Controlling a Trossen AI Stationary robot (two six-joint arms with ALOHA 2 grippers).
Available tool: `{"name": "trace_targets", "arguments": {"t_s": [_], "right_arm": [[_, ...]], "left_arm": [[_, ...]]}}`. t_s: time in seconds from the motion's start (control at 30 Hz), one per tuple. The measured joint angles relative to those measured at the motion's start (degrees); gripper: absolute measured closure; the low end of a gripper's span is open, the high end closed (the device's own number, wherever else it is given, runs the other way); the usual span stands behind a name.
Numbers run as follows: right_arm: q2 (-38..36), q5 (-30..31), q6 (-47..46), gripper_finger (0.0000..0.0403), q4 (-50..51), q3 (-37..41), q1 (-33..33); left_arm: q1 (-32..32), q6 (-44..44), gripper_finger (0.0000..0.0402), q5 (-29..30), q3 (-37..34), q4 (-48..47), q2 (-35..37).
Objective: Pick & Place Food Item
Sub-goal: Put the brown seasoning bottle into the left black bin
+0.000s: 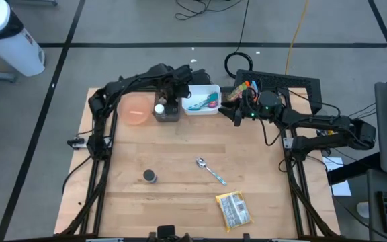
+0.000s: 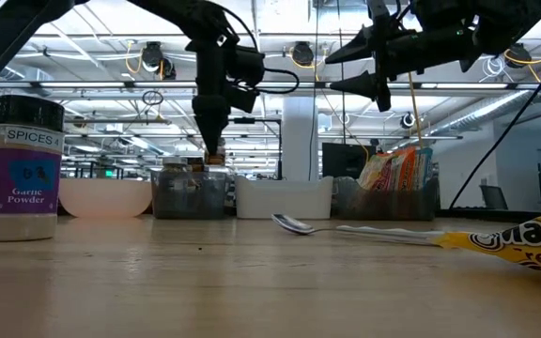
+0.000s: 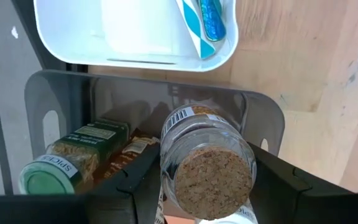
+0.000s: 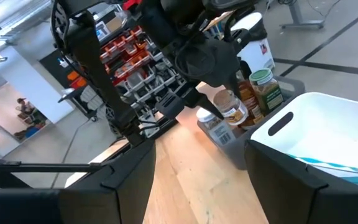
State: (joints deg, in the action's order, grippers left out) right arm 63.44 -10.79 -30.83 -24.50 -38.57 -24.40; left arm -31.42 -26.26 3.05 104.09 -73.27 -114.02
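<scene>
My left gripper (image 1: 162, 105) points straight down over the grey bin (image 3: 61, 99) at the table's far side, shut on a glass jar with a cork top (image 3: 211, 174). A green-lidded spice jar (image 3: 67, 165) lies in the same bin. The white bin (image 1: 200, 101), just to the right, holds blue-and-teal items. Right of the white bin my right gripper (image 2: 341, 70) hangs level in the air, open, with nothing between its fingers. My left gripper pinches the jar's glass sides (image 3: 168, 155) just below the cork top, one finger (image 3: 135, 180) on each side. The fingers come from above, pointing down. The jar hangs upright with its lower part inside the grey bin; whether it touches the bin's floor cannot be told.
A pink bowl (image 1: 136, 111) stands left of the grey bin, and a bin of snack bags (image 1: 237, 91) right of the white one. In the open middle and near part of the table lie a spoon (image 1: 210, 171), a small spice jar (image 1: 150, 176) and a snack packet (image 1: 234, 210).
</scene>
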Motion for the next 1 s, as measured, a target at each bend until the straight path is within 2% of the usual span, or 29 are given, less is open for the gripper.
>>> {"name": "trace_targets", "arguments": {"t_s": [0.37,0.7,1.0], "right_arm": [[0.0,-1.2,0.0,0.0165,1.2,0.0,0.1],[0.0,-1.7,-0.4,0.0165,1.3,0.0,0.1],[0.0,-1.6,-1.3,0.0165,1.9,0.0,0.1]], "left_arm": [[0.0,-0.5,0.0205,0.5,-0.1,0.6,-2.6],[-0.5,-4.0,0.0205,1.6,-0.1,7.4,-3.6],[-3.9,-7.1,0.0205,0.2,-0.1,9.5,-4.9]]}}
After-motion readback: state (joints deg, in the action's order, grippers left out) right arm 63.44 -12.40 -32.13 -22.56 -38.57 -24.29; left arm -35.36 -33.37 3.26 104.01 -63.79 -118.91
